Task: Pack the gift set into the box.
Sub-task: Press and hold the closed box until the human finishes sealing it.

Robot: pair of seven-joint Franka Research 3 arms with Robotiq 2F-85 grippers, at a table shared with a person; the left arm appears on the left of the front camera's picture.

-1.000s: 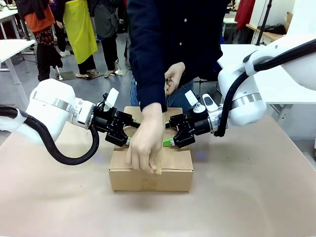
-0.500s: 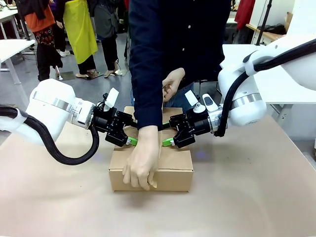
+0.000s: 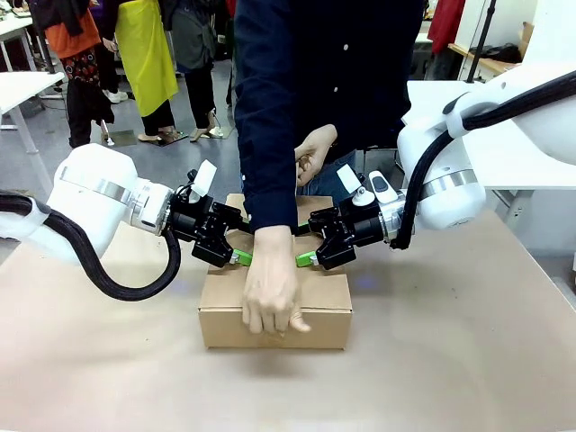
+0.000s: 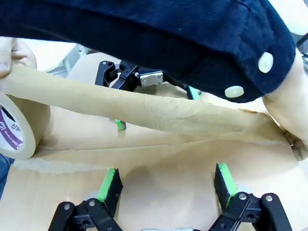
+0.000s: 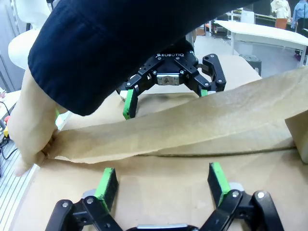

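Note:
The box (image 3: 321, 298) stands in the middle of the table with its top flaps down. My left gripper (image 3: 236, 256) and right gripper (image 3: 304, 259) face each other over the lid, both open, green pads on or just above the flaps. A person stretches a brown tape strip (image 4: 159, 113) along the centre seam between them. One hand (image 3: 274, 295) presses the strip down over the box's front edge, and the other hand (image 3: 315, 153) holds the tape roll (image 4: 17, 130) at the far side. The gift set is hidden.
The brown table (image 3: 468, 360) lies bare around the box. The person's dark sleeve (image 3: 265, 117) hangs over the lid between my grippers. Other people and white tables stand far behind.
The person's hand has slid from the lid's front edge down onto the box's front face, drawing the tape over it. Both arms have stayed still.

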